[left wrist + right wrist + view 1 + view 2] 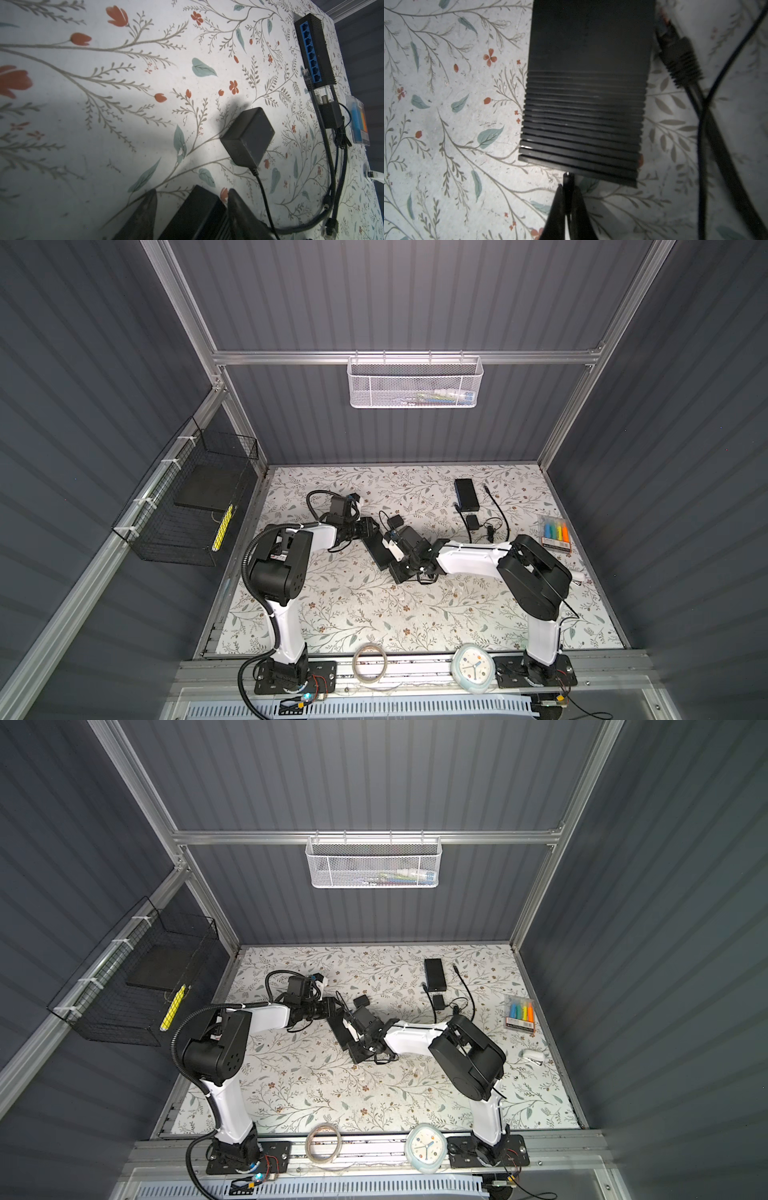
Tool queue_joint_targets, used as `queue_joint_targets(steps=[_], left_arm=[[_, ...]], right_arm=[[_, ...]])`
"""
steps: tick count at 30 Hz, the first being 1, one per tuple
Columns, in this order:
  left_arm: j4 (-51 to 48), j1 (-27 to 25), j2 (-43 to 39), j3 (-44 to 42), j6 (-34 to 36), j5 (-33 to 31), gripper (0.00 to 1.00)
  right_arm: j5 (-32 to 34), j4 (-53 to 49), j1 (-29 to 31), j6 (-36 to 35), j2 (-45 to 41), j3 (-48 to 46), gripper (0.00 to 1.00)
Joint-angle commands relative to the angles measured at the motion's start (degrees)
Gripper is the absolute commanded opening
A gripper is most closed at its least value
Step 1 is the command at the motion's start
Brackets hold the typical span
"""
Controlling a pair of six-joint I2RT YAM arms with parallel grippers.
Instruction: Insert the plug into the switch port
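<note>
The black switch (378, 556) (338, 1031) lies slantwise mid-table. In the left wrist view my left gripper (193, 193) straddles its smooth end (199, 216), one finger (243, 214) pressed to its side. Seen from the top, the left gripper (368, 535) is at the switch's far-left end. My right gripper (568, 188) (401, 574) is shut on the thin black plug (568, 178). The plug's metal tip touches the end face of the switch's ribbed end (583, 124); how deep it sits is hidden. A black network connector (675, 52) lies beside the switch.
The plug's black power adapter (247, 137) (395, 522) sits just behind the switch. A second switch with blue ports (313, 54) (465, 492), another adapter and tangled cables (490, 526) lie back right. A marker pack (555, 533) is right, with a clock (473, 668) and tape roll (370, 664) in front.
</note>
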Motion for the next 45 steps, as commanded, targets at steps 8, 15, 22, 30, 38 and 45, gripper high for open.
queue_joint_targets(steps=[8, 15, 22, 30, 38, 45], left_arm=[[-1.5, 0.2, 1.1, 0.3, 0.9, 1.2, 0.55], [-1.4, 0.2, 1.4, 0.4, 0.8, 1.4, 0.55], [-1.4, 0.2, 1.4, 0.4, 0.8, 1.5, 0.55], [-1.2, 0.2, 1.9, 0.4, 0.7, 1.7, 0.55], [-1.6, 0.2, 1.5, 0.7, 1.0, 1.6, 0.55], [-2.5, 0.3, -0.5, 1.2, 1.8, 1.2, 0.55]], right_arm=[[1.3, -0.8, -0.4, 0.5, -2.7, 0.7, 0.0], [1.0, -0.9, -0.4, 0.6, -3.3, 0.9, 0.0], [0.6, -0.8, -0.4, 0.7, -3.2, 1.2, 0.0], [0.2, -1.2, -0.4, 0.8, -3.6, 1.3, 0.0], [1.0, -5.1, -0.5, -2.7, -3.9, 1.1, 0.02], [-1.0, -18.3, -0.2, -16.3, -5.5, 2.4, 0.3]])
